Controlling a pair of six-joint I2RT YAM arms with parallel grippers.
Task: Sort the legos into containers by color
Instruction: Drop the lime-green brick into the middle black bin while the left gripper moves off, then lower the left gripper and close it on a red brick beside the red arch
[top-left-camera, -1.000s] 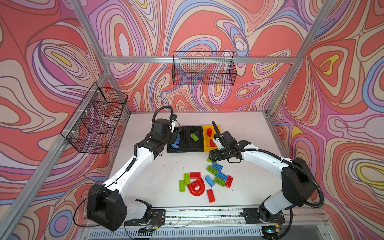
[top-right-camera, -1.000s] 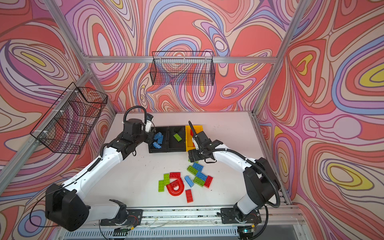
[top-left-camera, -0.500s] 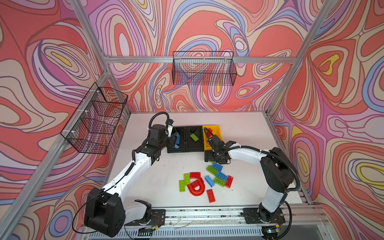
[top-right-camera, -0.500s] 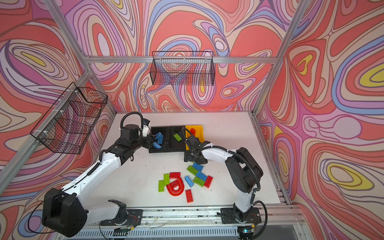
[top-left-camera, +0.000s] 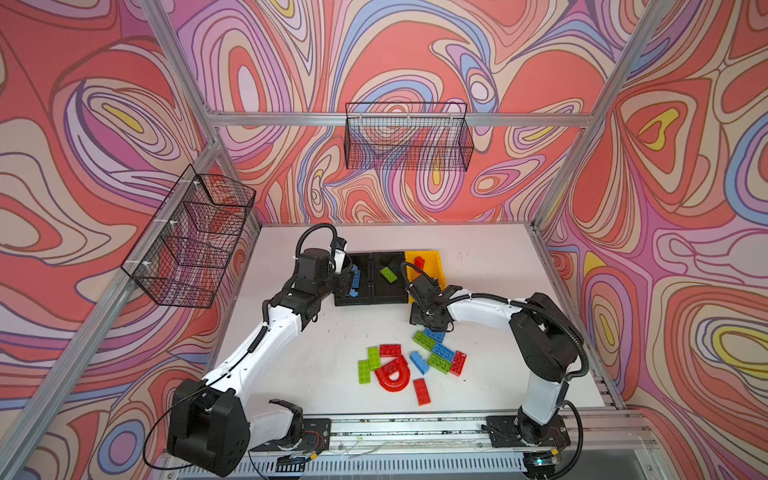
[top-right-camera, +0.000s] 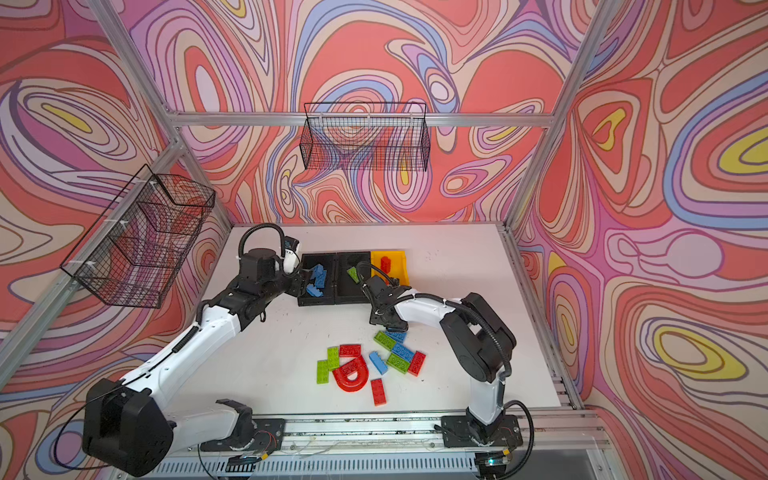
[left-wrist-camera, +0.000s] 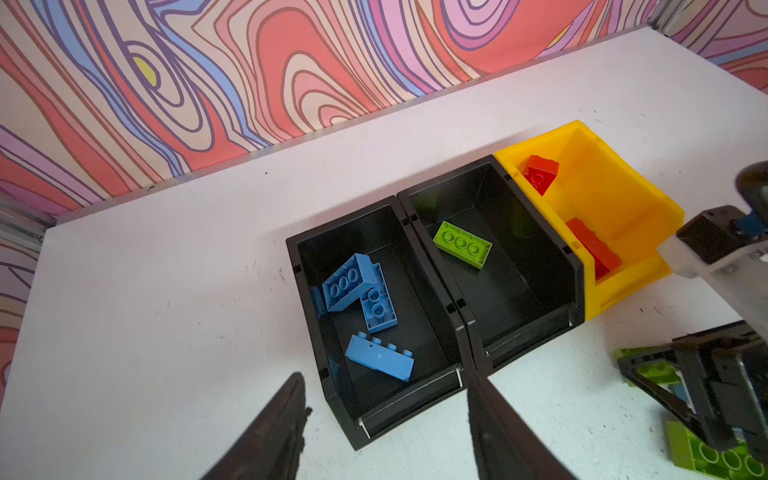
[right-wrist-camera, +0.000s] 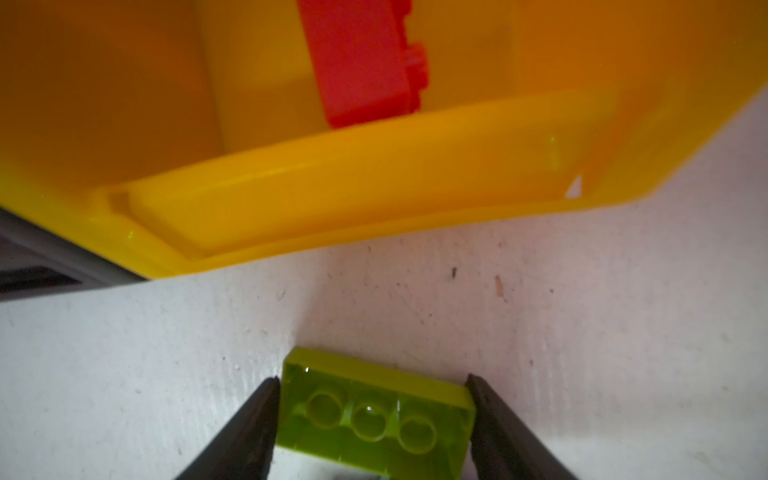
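No text, label, brand mark or number can be read in any view. Any embossing on the legos (left-wrist-camera: 462, 244) is too small or too blurred to tell.
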